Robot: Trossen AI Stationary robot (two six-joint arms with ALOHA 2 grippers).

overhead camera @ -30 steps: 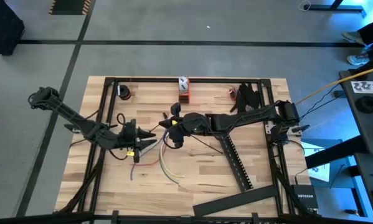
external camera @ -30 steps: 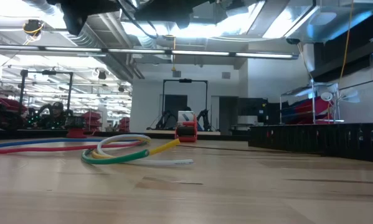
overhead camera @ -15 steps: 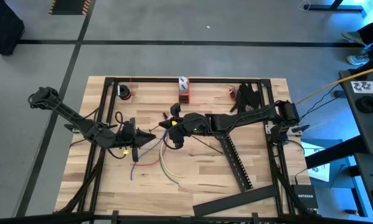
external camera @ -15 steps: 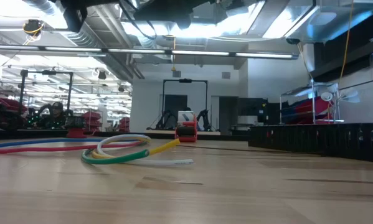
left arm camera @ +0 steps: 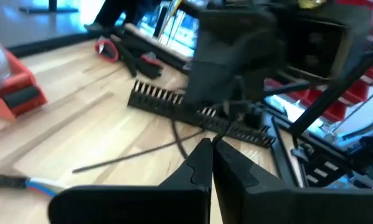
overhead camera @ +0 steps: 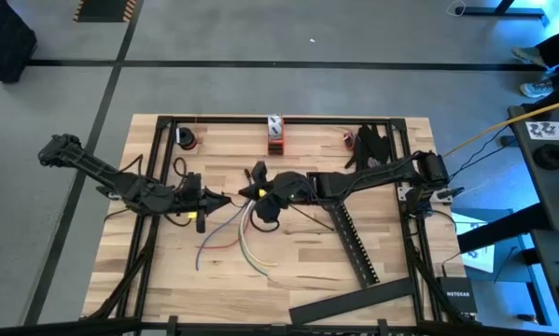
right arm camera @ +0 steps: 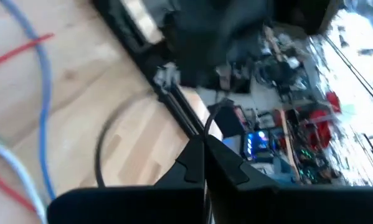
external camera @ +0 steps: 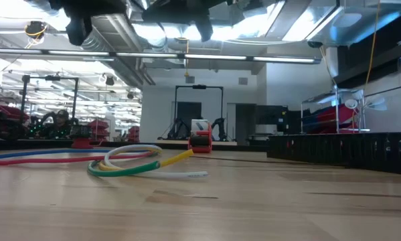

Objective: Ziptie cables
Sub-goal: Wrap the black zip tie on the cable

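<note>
Both grippers are meeting above the desk (overhead camera: 307,252) centre: left gripper (overhead camera: 225,197) and right gripper (overhead camera: 246,193), fingers pressed together, each pinching a thin black strip (left arm camera: 220,130); the cables (overhead camera: 246,238) are lying just below.

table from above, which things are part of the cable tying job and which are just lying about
Part of the job:
- loose bunch of thin coloured cables
- thin black strip pinched by both grippers
- left gripper, shut
- right gripper, shut

Lying about:
- long black slotted bar
- orange and white block
- flat black bar
</note>
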